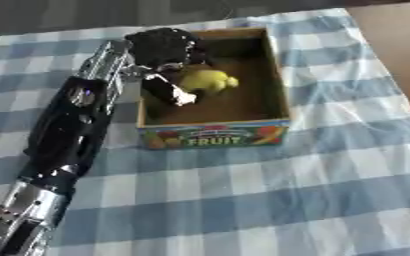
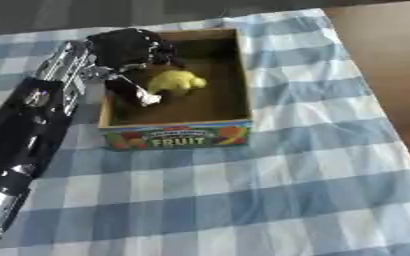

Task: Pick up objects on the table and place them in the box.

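Beside a yellow fruit (image 1: 207, 80) inside the box (image 1: 215, 135), robot hand (image 1: 163, 52).

Box (image 1: 215, 135) on table (image 1: 287, 200), fruit (image 1: 208, 80) inside, left hand (image 1: 160, 47) over its left wall

A yellow rounded object (image 1: 208, 80) lies beside the black left hand (image 1: 162, 47), inside the brown cardboard box (image 1: 275, 80); below it lies the blue-and-white checked tablecloth (image 1: 270, 200).

blue-white checked tablecloth (image 1: 270, 200) | bare brown tabletop (image 2: 383, 60) far right
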